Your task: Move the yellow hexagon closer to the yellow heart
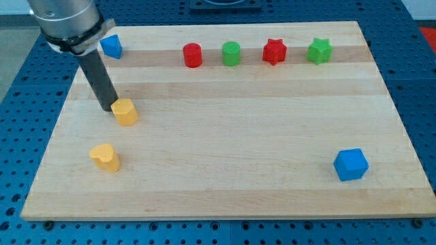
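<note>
The yellow hexagon point(125, 111) lies on the wooden board at the view's left, above the yellow heart point(105, 157), which sits near the lower left. A clear gap separates the two. My tip point(108, 107) rests on the board right against the hexagon's upper left side. The dark rod rises from there toward the view's top left.
A blue block point(111, 46) sits at the top left beside the rod. A red cylinder point(193, 54), green cylinder point(231, 53), red star point(274, 51) and green star point(319, 50) line the top. A blue cube point(351, 164) is at the lower right.
</note>
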